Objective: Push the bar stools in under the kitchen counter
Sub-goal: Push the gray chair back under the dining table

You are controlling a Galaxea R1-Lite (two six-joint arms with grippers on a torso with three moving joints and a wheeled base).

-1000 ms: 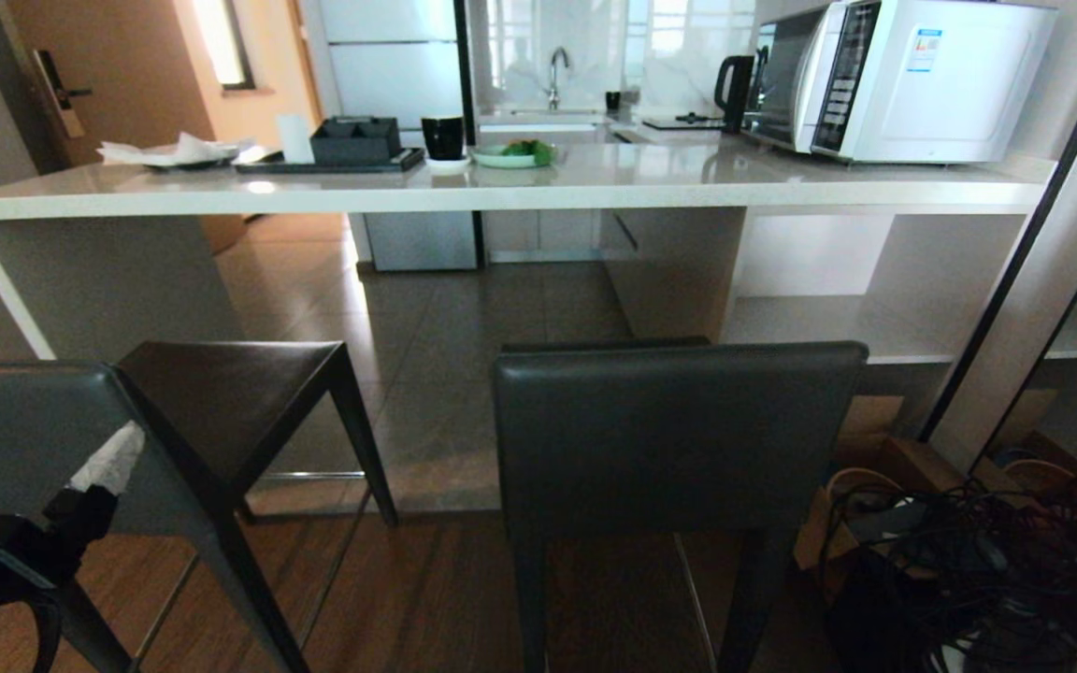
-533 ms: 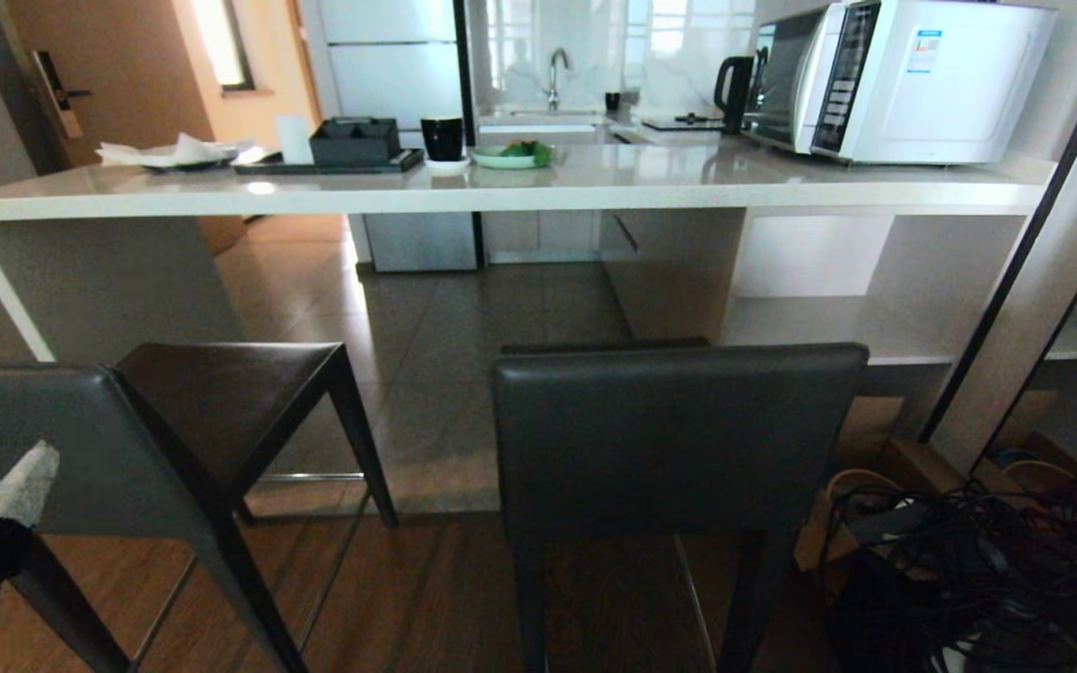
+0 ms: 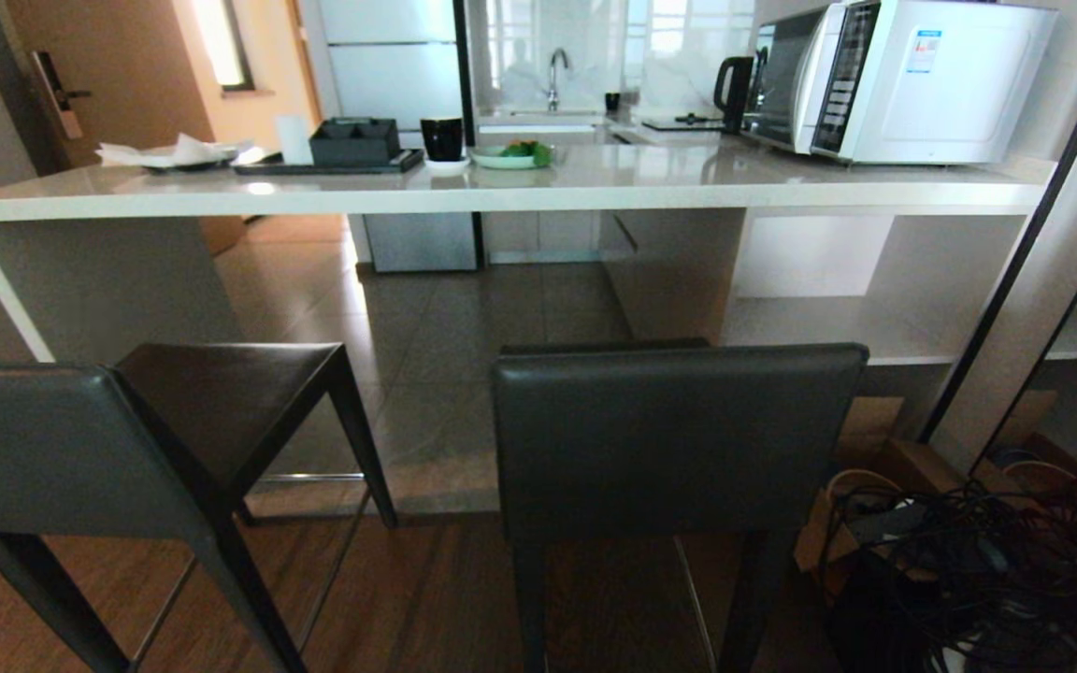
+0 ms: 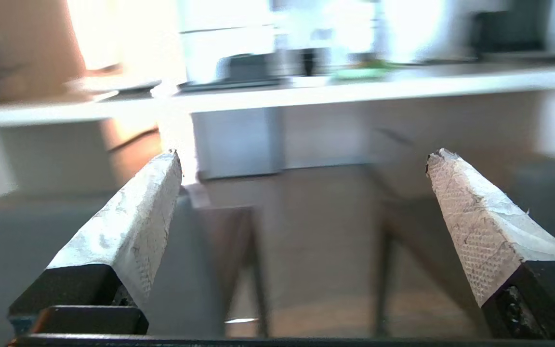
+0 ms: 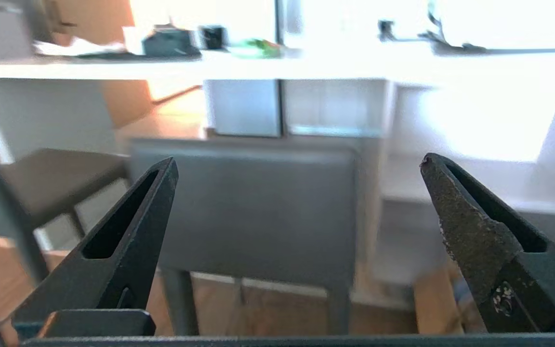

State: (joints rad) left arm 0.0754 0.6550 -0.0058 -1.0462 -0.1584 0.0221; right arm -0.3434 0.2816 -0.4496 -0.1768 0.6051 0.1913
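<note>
- While both bar stools stand clear of the kitchen counter (image 3: 501,196), nothing of the push looks done: the desk's edge lies well beyond each backrest, and open floor shows beneath it.
- Relative to the counter, the right stool (image 3: 679,439) sits square-on in front of the open bay, its backrest facing the robot and its seat short of the slab edge.
- Also relative to the counter, the left stool (image 3: 155,430) stands near the slab end panel, turned at an angle so its seat corner points toward the bay (it would likely need straightening as it goes in).
- Left gripper (image 4: 301,193): jaws spread wide and empty, one white-wrapped fingertip showing low at the head view's left edge, just beside the left stool's backrest; I cannot tell whether it touches.
- Right gripper (image 5: 297,202): jaws wide apart and holding nothing, out of the head view; its wrist camera looks level at the right stool's backrest, which lies ahead between the two fingers and apart from them.
- What is left, as I judge it, is both pushes: each stool has to travel toward the counter until its seat slides under the slab.
</note>
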